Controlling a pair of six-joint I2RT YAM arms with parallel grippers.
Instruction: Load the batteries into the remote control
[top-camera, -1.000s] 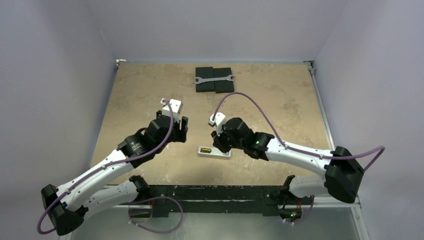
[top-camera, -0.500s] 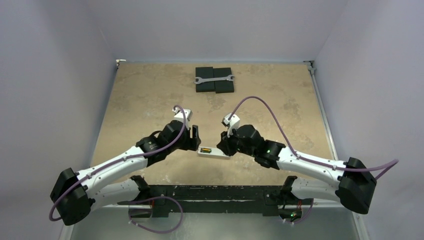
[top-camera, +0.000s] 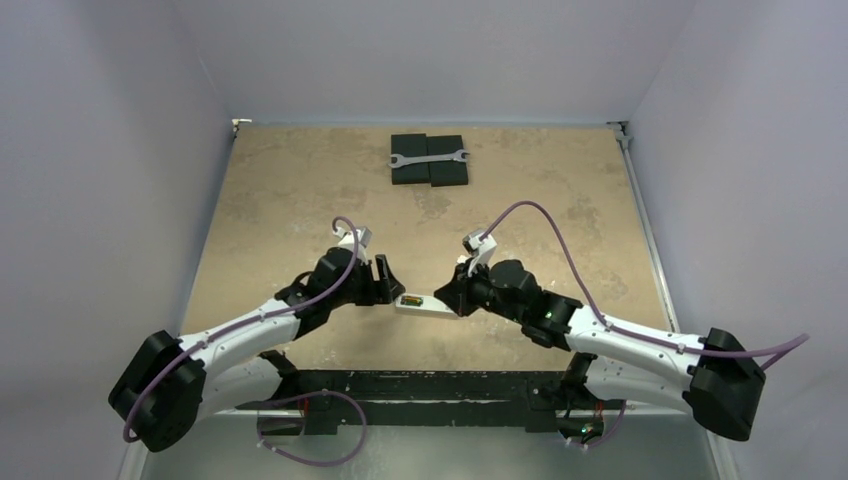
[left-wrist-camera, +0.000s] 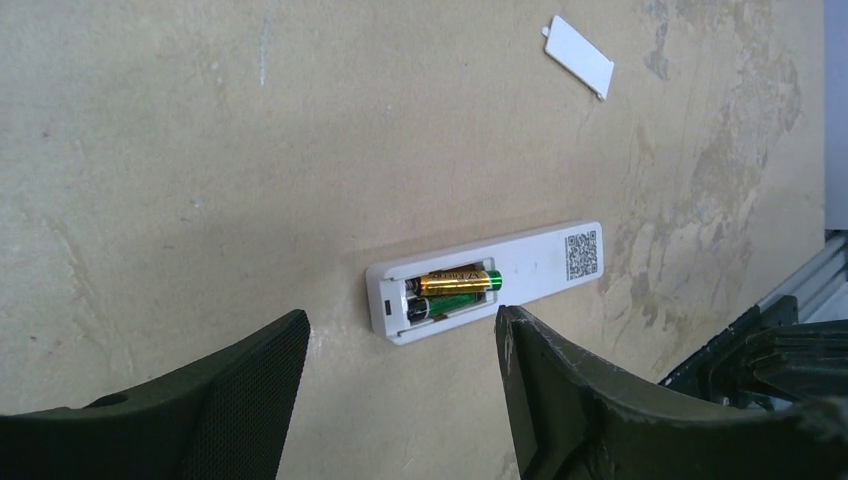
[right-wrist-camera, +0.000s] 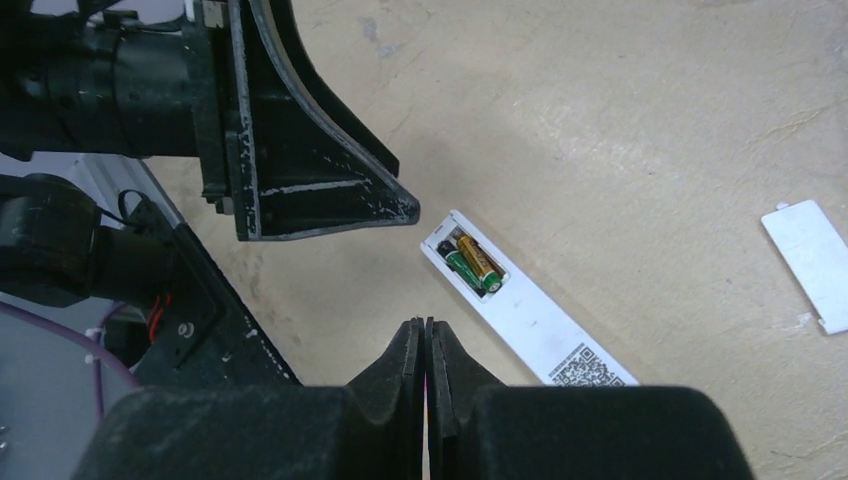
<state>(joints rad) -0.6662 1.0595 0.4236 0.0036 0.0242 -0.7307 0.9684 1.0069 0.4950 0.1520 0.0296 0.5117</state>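
Note:
The remote control (top-camera: 430, 307) (left-wrist-camera: 530, 262) lies face down on the tan table, its back compartment uncovered. The batteries rest side by side in it: the gold one (left-wrist-camera: 455, 280) (right-wrist-camera: 480, 262) and the green one (left-wrist-camera: 452, 303) (right-wrist-camera: 459, 267). My left gripper (top-camera: 385, 281) (left-wrist-camera: 402, 328) is open and empty, just short of the compartment end of the remote, with its fingers apart on either side of that end. At the remote's near side, my right gripper (top-camera: 448, 293) (right-wrist-camera: 427, 326) is shut on nothing, its tip well above the handset without touching it.
A small white flat cover (left-wrist-camera: 580, 57) (right-wrist-camera: 812, 262) lies loose on the table beyond the remote. A silver wrench (top-camera: 428, 157) rests on black blocks (top-camera: 430, 175) at the far edge. A black rail (top-camera: 430, 385) runs along the near edge.
My left arm has swung in and down toward the remote. My right gripper has closed fully. My left gripper now faces the compartment end, slightly wider.

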